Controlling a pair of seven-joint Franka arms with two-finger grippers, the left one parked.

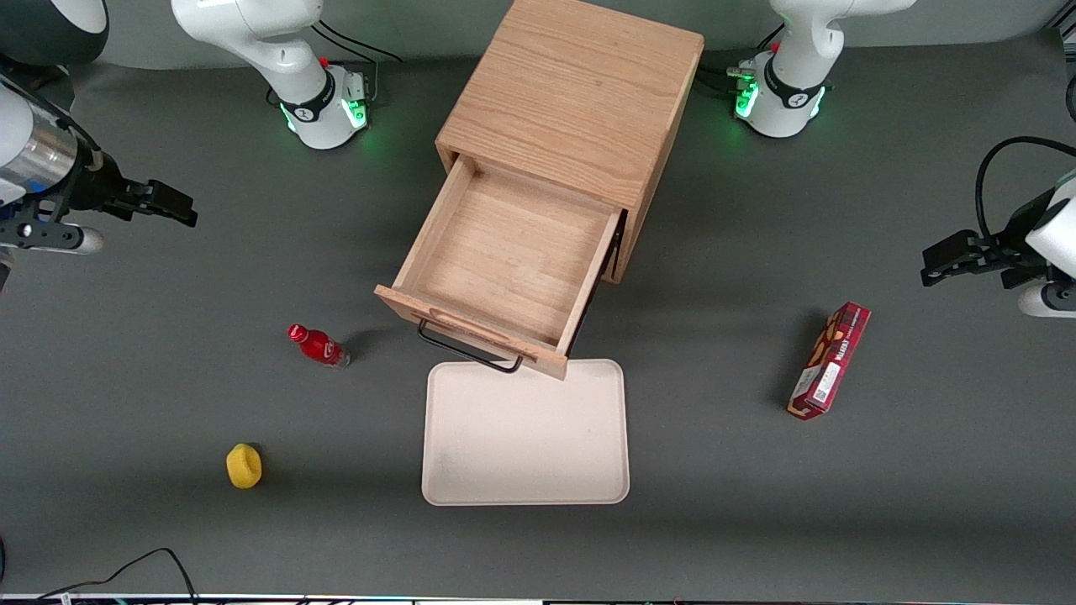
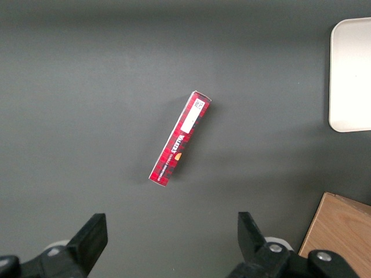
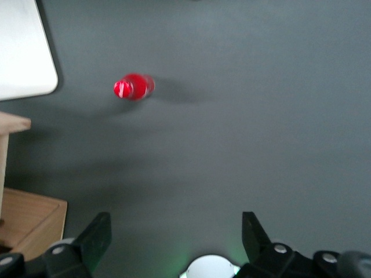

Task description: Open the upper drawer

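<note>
Nearest the front camera, a small yellow object (image 1: pixel 244 466) sits on the dark tabletop (image 1: pixel 126 378) toward the working arm's end, and a pale tray (image 1: pixel 525 437) lies flat near the middle. A little farther off lies a red bottle (image 1: pixel 318 345), on its side and well apart from both. A red box (image 1: pixel 830 360) rests on the tabletop toward the parked arm's end.

Just above the tray's farther edge hangs the front panel of the upper drawer (image 1: pixel 504 260), its thin black handle (image 1: pixel 467 351) overhanging that edge. The drawer stands pulled far out of the wooden cabinet (image 1: pixel 580 92), so that nearly its whole plain wooden floor lies open to view, with nothing in it. The lower drawer cannot be seen beneath it.

The claw (image 1: pixel 160 202) hovers well apart from the cabinet, at the working arm's end of the tabletop, holding nothing. In the right wrist view its two fingers (image 3: pixel 95 234) stand wide, with bare tabletop and the bottle between and past them.

By the look of things the job is done: the drawer is out, the handle is free, and the arm is clear of it. Nothing seems left, unless a fuller pull is wanted
</note>
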